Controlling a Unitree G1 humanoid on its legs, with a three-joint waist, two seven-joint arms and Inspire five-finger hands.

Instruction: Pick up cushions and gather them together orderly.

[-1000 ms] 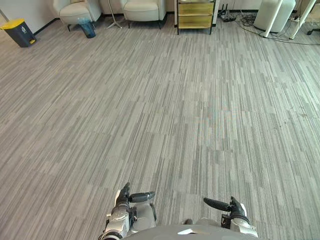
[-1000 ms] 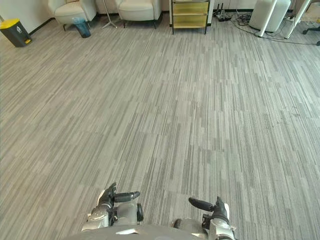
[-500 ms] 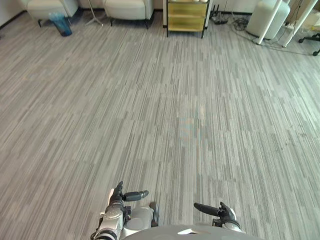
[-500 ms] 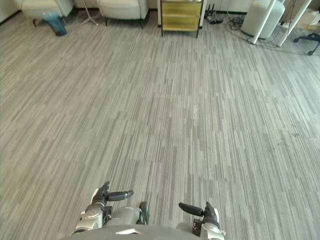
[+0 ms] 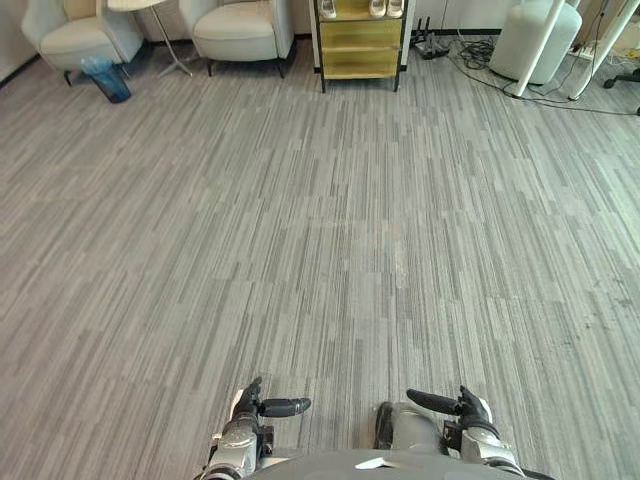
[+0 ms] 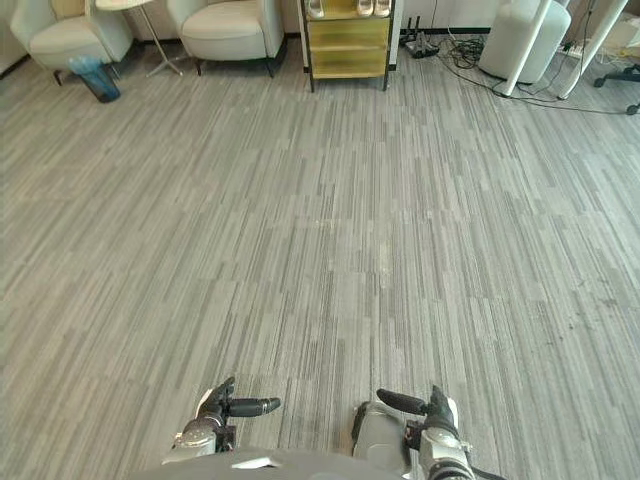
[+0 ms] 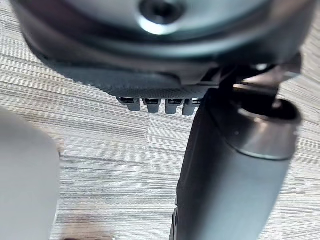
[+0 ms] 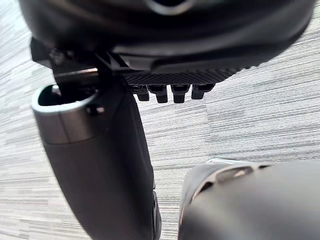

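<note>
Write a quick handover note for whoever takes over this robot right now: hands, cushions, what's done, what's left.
Left hand: open, empty, low in front.
Right hand: open, empty, beside it.
Cushions: neither hand holds one; a tan shape on the far left armchair may be one.
Done: nothing gathered yet.
Left: cross the carpet, find cushions, pick them up, gather them orderly.

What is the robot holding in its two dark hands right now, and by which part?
Nothing is held. The dark left hand and dark right hand hang open and empty, low over the grey striped carpet floor.
</note>
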